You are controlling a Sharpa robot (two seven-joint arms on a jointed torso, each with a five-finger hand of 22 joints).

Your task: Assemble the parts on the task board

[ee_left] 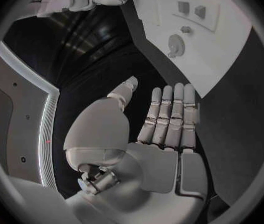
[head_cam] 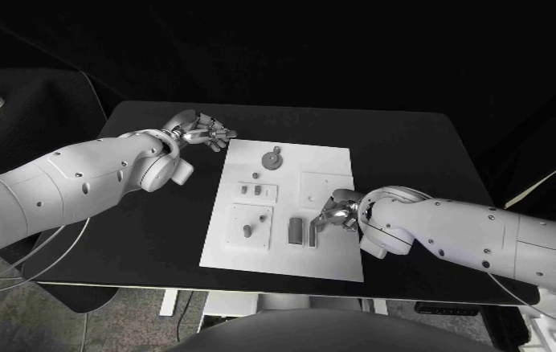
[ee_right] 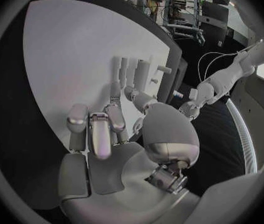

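Note:
The white task board (head_cam: pixel 325 167) lies in the middle of the black table. On it are a round grey disc (head_cam: pixel 272 159), two small square parts (head_cam: pixel 251 191), short pegs (head_cam: pixel 247 227) and two upright grey bars (head_cam: pixel 304 232). My right hand (head_cam: pixel 336 211) hovers over the board just beside those bars. In the right wrist view its thumb and one finger (ee_right: pixel 115 87) reach to the bars (ee_right: pixel 134 68) while the other fingers curl in; whether they pinch a bar is unclear. My left hand (head_cam: pixel 199 131) hovers off the board's far left corner, fingers (ee_left: pixel 172 112) straight, holding nothing.
The black table (head_cam: pixel 406 143) has bare room to the right of and behind the board. The disc (ee_left: pixel 176 45) and the square parts (ee_left: pixel 192 9) show past my left hand, with the right arm (ee_left: pixel 76 0) beyond them.

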